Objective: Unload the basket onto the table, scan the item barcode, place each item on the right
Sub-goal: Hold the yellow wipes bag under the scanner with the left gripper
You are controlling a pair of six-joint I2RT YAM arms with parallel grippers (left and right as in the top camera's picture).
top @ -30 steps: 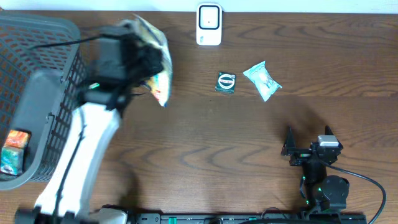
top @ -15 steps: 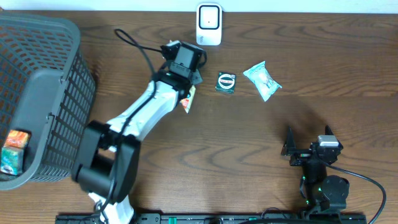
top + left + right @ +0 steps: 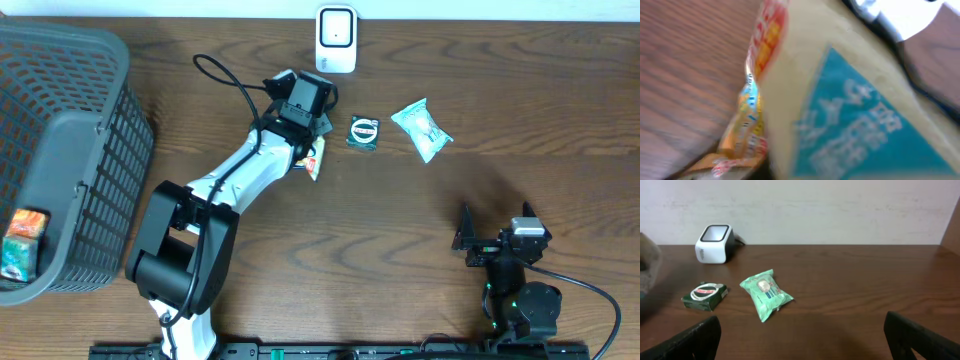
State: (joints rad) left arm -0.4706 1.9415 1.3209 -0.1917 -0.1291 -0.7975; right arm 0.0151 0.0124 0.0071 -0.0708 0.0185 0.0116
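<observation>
The item is a snack bag, cream with a teal panel and an orange-red edge. It fills the left wrist view [image 3: 855,100], blurred, and hides the jaws there. In the overhead view only its lower corner [image 3: 313,162] shows under my left gripper [image 3: 305,112], which reaches out just left of and below the white barcode scanner [image 3: 336,40]. Whether the fingers still clamp the bag does not show. My right gripper [image 3: 497,232] rests near the front right of the table, its fingers wide apart with nothing between them [image 3: 800,335].
A dark green round-label box [image 3: 363,132] and a pale green packet [image 3: 422,130] lie right of the left gripper, below the scanner [image 3: 714,243]. A grey mesh basket [image 3: 60,150] fills the left side, with colourful packs [image 3: 22,245] in its bottom.
The left arm swung from above the basket rightward with the bag, down to the table near the scanner. The right arm has not moved.
</observation>
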